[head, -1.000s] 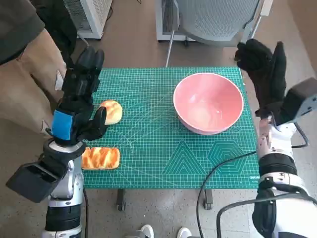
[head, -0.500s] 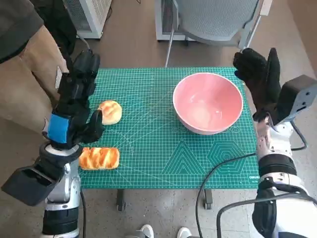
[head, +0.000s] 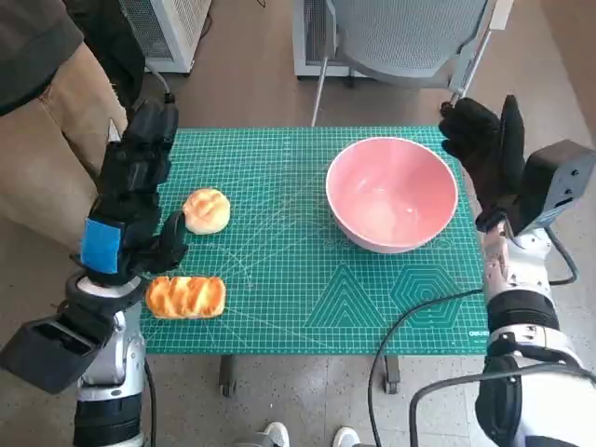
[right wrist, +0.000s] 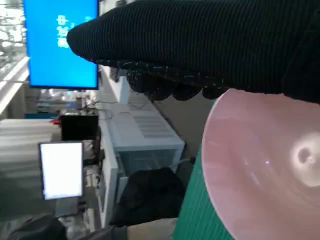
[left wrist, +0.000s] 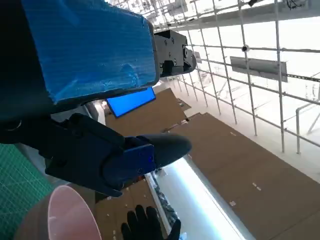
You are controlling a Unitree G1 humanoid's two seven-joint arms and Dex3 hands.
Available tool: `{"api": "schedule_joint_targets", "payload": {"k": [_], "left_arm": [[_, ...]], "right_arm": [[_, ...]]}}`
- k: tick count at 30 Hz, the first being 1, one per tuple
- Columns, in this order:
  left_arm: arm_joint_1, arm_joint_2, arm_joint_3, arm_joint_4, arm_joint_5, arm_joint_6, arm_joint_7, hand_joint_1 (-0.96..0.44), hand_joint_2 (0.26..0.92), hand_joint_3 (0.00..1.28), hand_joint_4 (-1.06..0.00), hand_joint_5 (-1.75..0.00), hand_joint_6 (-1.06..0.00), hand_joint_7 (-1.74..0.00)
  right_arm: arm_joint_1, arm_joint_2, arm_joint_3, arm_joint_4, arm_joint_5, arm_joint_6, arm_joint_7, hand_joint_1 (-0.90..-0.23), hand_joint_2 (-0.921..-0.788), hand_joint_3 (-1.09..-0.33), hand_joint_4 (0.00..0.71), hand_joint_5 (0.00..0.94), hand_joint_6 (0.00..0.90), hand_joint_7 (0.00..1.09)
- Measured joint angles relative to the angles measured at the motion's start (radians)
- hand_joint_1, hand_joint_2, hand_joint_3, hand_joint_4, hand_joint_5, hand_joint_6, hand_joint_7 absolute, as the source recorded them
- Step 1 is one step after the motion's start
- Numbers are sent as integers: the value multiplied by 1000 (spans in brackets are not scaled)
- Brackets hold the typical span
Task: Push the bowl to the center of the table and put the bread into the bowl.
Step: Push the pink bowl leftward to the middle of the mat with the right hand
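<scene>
A pink bowl [head: 391, 193] stands on the right part of the green mat [head: 307, 279]; it also shows in the left wrist view [left wrist: 65, 215] and the right wrist view [right wrist: 265, 165]. My gloved right hand [head: 486, 149] is raised just right of the bowl's rim, fingers spread, holding nothing. A round bun [head: 207, 209] lies at the mat's left. A striped loaf [head: 185, 296] lies nearer the front left corner. My left hand [head: 132, 200] is raised over the mat's left edge, fingers extended, empty, beside the bun.
A person in tan trousers [head: 47, 158] stands close at the left of the table. A grey chair [head: 400, 37] stands behind the table. A black cable [head: 410, 317] crosses the mat's front right corner.
My left hand has drifted left, off the bun and toward the mat's edge. My right hand has lowered slightly and come closer to the bowl's right rim. Bowl and breads have not moved.
</scene>
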Motion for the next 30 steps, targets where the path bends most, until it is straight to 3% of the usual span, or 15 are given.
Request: {"api": "schedule_joint_targets", "payload": {"k": [15,30], "left_arm": [[18,6,12,0,2,0,0,-753,921,645,1,-178,1,-275],[24,8,18,0,4,-1,1,-753,921,651,1,-164,1,-292]], "right_arm": [[3,-16,-5,4,-2,42,-26,-639,-921,-768,92,0,159,14],[20,-21,-27,7,-1,80,-35,-599,-921,-727,103,6,176,19]]}}
